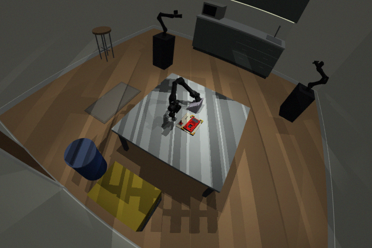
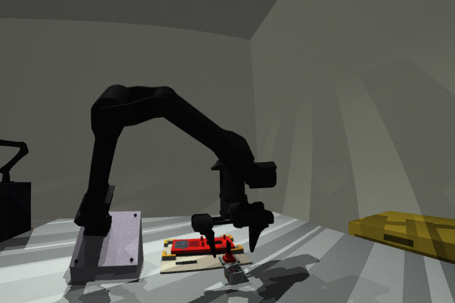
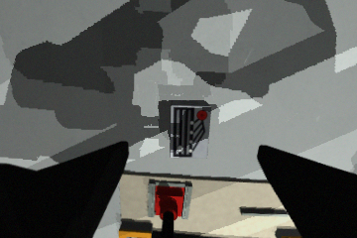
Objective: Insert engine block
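Observation:
The engine block is a small grey cube with dark stripes and a red dot on top. It lies on the table just off the front edge of the beige base board. The red car body sits on that board, with its grey opening towards the arm's base. A small red part in a grey frame stands on the board's near corner. My gripper is open and empty, fingers pointing down, hanging above the block.
The arm's grey mounting block stands on the table beside the board. A yellow box and a blue barrel stand on the floor beside the table. Two other arms on black pedestals stand far off.

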Available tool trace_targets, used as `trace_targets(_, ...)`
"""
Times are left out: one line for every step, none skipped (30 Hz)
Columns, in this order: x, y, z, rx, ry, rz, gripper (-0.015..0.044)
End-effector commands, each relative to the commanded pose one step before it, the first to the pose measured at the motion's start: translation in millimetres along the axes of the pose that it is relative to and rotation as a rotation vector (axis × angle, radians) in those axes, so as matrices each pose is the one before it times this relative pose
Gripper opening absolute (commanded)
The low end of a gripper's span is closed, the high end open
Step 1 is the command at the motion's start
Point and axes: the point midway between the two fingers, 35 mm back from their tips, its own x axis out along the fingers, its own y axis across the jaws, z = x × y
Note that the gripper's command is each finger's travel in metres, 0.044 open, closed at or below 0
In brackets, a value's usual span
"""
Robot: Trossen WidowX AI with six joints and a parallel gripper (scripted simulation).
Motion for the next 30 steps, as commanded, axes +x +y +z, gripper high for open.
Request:
trace_targets(5.38, 0.38, -3.16, -0.0130, -0.00400, 0.00043, 0.0440)
trace_targets(3.60, 0.04, 0.01, 0.0000, -0.00010, 0.00001, 0.0440)
trace_targets(5.39, -0.02, 0.04, 0.0000, -0.00025, 0.00001, 0.0440)
trace_targets(3.58, -0.07, 0.05, 0.0000, -0.00023, 0.00000, 0.0440)
trace_targets(1.19, -0.03, 0.02, 0.0000, -0.00009, 0.00000, 0.0440)
trace_targets(0.00, 0.00, 0.00, 0.0000, 0.00000, 0.00000, 0.0440)
trace_targets(0.26, 0.01, 0.00, 0.0000, 0.00000, 0.00000, 0.0440)
trace_targets(0.78, 0.02, 0.00, 0.0000, 0.00000, 0.00000, 0.0440)
trace_targets(1.29, 0.04, 0.00, 0.0000, 0.00000, 0.00000, 0.0440)
trace_targets(1.60, 0.04, 0.01, 0.0000, -0.00001, 0.00000, 0.0440)
trace_targets(1.60, 0.03, 0.01, 0.0000, -0.00002, 0.00000, 0.0440)
trace_targets(1.60, 0.02, 0.01, 0.0000, -0.00003, 0.00000, 0.0440)
trace_targets(1.60, 0.01, 0.02, 0.0000, -0.00004, 0.00000, 0.0440)
trace_targets(1.60, 0.00, 0.02, 0.0000, -0.00005, 0.00000, 0.0440)
trace_targets(1.60, -0.01, 0.02, 0.0000, -0.00006, 0.00000, 0.0440)
trace_targets(1.60, -0.01, 0.03, 0.0000, -0.00007, 0.00000, 0.0440)
trace_targets(1.59, -0.02, 0.03, 0.0000, -0.00008, 0.00000, 0.0440)
trace_targets(1.60, -0.03, 0.03, 0.0000, -0.00009, 0.00000, 0.0440)
trace_targets(1.60, -0.04, 0.03, 0.0000, -0.00010, 0.00000, 0.0440)
trace_targets(1.59, -0.05, 0.04, 0.0000, -0.00011, 0.00000, 0.0440)
trace_targets(1.59, -0.06, 0.04, 0.0000, -0.00012, 0.00000, 0.0440)
trace_targets(1.59, -0.07, 0.04, 0.0000, -0.00013, 0.00000, 0.0440)
trace_targets(1.58, -0.07, 0.04, 0.0000, -0.00014, -0.00001, 0.0440)
trace_targets(1.26, -0.07, 0.04, 0.0000, -0.00012, 0.00000, 0.0440)
trace_targets(0.76, -0.04, 0.02, 0.0000, -0.00007, 0.00000, 0.0440)
trace_targets(0.25, -0.01, 0.01, 0.0000, -0.00002, 0.00000, 0.0440)
trace_targets(0.00, 0.00, 0.00, 0.0000, 0.00000, 0.00000, 0.0414)
trace_targets(0.00, 0.00, 0.00, 0.0000, 0.00000, 0.00000, 0.0387)
trace_targets(0.00, 0.00, 0.00, 0.0000, 0.00000, 0.00000, 0.0361)
trace_targets(0.00, 0.00, 0.00, 0.0000, 0.00000, 0.00000, 0.0335)
